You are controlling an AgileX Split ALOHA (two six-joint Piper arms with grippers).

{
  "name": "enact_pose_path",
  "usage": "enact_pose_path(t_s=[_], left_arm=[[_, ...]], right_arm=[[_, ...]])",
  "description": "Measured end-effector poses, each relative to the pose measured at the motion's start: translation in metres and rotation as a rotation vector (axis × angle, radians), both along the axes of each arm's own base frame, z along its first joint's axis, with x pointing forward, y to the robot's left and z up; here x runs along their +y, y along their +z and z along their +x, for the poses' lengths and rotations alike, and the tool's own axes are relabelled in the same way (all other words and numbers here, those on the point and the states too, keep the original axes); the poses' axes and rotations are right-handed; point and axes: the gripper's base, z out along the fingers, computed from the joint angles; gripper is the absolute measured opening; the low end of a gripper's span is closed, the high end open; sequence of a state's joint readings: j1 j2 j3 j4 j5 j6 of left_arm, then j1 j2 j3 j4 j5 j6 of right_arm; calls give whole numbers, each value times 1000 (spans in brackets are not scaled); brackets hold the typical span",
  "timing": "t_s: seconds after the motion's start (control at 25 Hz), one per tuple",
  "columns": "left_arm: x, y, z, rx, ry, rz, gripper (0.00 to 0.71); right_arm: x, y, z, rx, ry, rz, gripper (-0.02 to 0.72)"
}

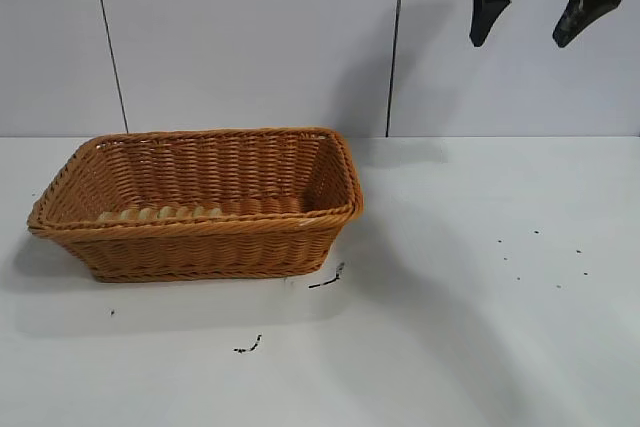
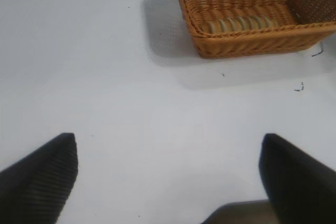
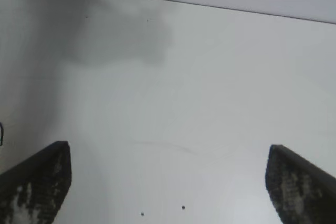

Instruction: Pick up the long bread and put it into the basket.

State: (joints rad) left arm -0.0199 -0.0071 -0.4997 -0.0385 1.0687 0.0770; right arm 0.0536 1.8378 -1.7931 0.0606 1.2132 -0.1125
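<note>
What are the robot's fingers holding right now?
Nothing. Both the right gripper and left gripper are open and empty; the long bread lies in the basket.

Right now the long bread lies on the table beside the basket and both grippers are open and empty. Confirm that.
Not quite. The long bread lies inside the basket, along its near wall, as the exterior view shows. Both the left gripper and right gripper are open and empty.

The long golden-tan ridged bread loaf (image 1: 160, 214) is already lying flat inside the big rectangular orange-brown woven wicker basket (image 1: 200, 247), tucked along the near wall toward its left end, mostly hidden by the rim. The basket sits upright on the white counter (image 1: 450, 327), left of centre, with flared sides and a braided rim.
</note>
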Motion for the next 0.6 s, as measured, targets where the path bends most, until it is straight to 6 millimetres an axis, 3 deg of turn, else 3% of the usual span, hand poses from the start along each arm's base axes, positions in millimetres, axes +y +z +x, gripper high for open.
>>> enact_pose_path(t_s=[0.12,0.24,0.48,0.6], left_arm=[[0,0,0,0,0,0,692],[0,0,0,0,0,0,692],[0,0,0,0,0,0,692],[0,0,0,0,0,0,692]], right_arm=[[-3,9,-55,27,0,-3,689],[-7,3,-109,71,0,-15,689],[-13,-38,-214,159,0,-26,689],[-15,-57,-253,93,-3,-22,689]])
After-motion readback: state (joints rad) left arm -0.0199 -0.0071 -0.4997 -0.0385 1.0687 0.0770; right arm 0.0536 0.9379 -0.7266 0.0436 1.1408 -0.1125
